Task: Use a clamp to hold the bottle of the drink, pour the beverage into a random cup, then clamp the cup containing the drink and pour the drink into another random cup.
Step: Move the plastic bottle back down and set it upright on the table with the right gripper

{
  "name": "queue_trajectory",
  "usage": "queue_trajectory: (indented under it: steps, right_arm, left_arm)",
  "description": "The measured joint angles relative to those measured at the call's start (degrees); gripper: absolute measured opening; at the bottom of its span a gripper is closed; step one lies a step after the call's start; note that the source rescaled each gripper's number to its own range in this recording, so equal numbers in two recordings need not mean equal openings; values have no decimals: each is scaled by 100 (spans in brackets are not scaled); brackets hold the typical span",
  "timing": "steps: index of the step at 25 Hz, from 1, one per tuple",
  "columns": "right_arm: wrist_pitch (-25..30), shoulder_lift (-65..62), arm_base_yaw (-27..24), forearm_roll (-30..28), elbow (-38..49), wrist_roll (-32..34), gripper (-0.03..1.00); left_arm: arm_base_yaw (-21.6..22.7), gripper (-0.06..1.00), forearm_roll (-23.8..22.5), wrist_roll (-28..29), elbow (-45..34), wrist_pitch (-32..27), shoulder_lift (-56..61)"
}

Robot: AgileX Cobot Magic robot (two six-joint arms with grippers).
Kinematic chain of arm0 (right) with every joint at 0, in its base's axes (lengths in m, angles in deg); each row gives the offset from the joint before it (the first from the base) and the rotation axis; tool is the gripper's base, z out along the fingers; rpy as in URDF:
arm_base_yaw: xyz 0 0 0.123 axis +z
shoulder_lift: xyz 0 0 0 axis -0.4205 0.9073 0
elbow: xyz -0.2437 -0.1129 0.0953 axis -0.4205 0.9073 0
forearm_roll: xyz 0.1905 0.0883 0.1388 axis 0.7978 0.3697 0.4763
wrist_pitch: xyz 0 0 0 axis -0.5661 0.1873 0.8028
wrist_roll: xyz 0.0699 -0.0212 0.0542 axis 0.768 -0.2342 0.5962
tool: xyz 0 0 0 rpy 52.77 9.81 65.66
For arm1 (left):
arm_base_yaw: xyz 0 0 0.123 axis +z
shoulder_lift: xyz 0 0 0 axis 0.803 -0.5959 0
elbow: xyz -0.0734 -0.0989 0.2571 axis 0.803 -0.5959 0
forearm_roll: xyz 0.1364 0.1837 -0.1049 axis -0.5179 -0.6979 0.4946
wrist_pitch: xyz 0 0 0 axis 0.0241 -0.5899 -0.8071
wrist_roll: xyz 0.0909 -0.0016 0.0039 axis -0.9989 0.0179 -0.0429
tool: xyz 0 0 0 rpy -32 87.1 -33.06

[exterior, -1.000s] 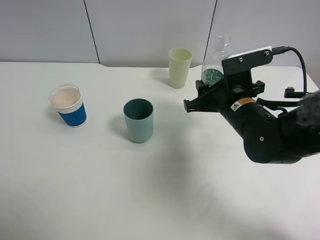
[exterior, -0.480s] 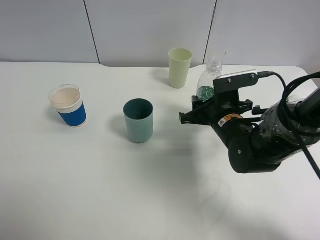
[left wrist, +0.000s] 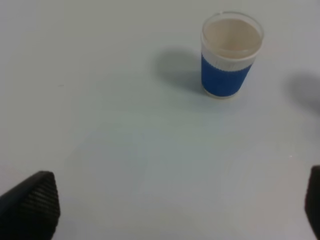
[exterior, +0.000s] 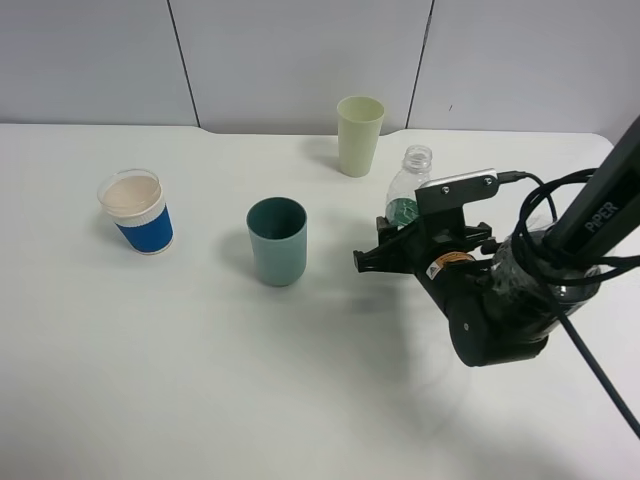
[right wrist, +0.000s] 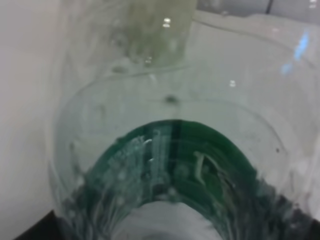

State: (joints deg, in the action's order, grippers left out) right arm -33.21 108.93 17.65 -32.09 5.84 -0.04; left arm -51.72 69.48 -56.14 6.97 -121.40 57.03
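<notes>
My right gripper (exterior: 405, 230) is shut on a clear plastic bottle (exterior: 409, 183) with a green label and no cap, held upright at the table's right middle. The bottle fills the right wrist view (right wrist: 170, 150). A teal cup (exterior: 277, 240) stands left of the gripper. A pale green cup (exterior: 360, 135) stands at the back, just behind the bottle. A blue paper cup with a white rim (exterior: 138, 212) stands at the far left and shows in the left wrist view (left wrist: 231, 55). My left gripper (left wrist: 172, 210) is open and empty, short of the blue cup.
The white table (exterior: 200, 380) ends at a grey wall (exterior: 300, 50) at the back. The right arm's black body and cables (exterior: 530, 280) lie over the right side of the table.
My right gripper has come down and slightly left with the bottle. The bottle's neck now stands lower in the exterior view. The cups have not moved.
</notes>
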Motion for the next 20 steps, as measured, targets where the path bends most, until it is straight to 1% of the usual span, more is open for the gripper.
queue_trajectory:
  steps: [3,9,10,11,13,14,15,16,18,20]
  right_arm:
    - [-129,88,0,-71,1,2,3]
    - [-157,101,0,-104,1,2,4]
    - [-157,101,0,-104,1,6,12]
    - [-137,108,0,-104,1,6,28]
    - [-110,141,0,-98,1,6,70]
    - [-103,149,0,-79,1,1,81]
    - [-98,149,0,-50,1,-18,88]
    - [-86,149,0,-27,1,-27,93]
    - [-54,149,0,9,1,-108,97]
    - [-51,149,0,9,1,-122,99]
  left_arm:
    - [0,100,0,0,0,0,0]
    - [0,100,0,0,0,0,0]
    - [0,100,0,0,0,0,0]
    - [0,100,0,0,0,0,0]
    - [0,100,0,0,0,0,0]
    - [0,100,0,0,0,0,0]
    - [0,100,0,0,0,0,0]
    - [0,100,0,0,0,0,0]
    - [0,100,0,0,0,0,0]
    - [0,100,0,0,0,0,0]
